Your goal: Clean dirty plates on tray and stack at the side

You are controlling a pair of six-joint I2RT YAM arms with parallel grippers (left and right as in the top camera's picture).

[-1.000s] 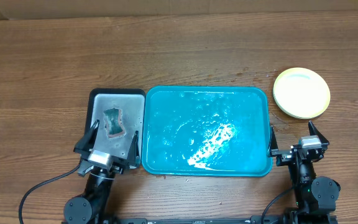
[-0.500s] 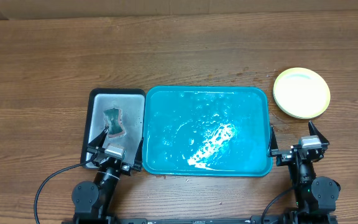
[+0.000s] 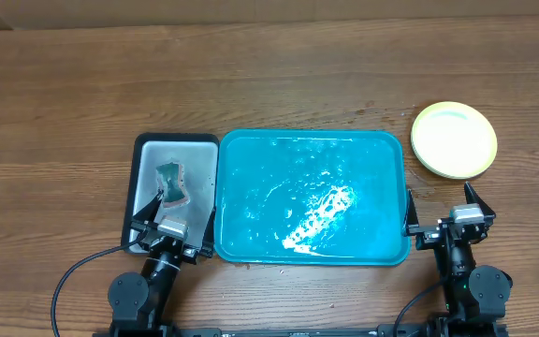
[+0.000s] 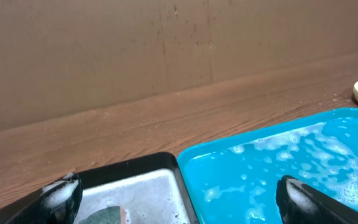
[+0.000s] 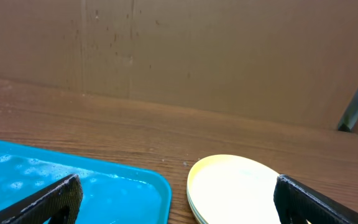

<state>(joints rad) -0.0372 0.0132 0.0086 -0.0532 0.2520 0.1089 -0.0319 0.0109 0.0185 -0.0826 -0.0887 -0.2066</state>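
Both pairs of jaws stand spread wide and hold nothing. The left gripper [image 3: 174, 213] hangs over the near end of the small grey metal tray [image 3: 171, 153], where a greenish sponge [image 3: 172, 183] lies. The right gripper [image 3: 443, 208] sits over bare table [image 3: 251, 75], just off the near right corner of the tray [image 3: 251, 168]. That turquoise tray carries only soapy foam [image 3: 321, 215]. The plates [image 3: 454, 139] rest in one stack on the wood, beyond the right gripper and near the tray's far right corner without touching it. A yellow-green rim shows; their number cannot be told.
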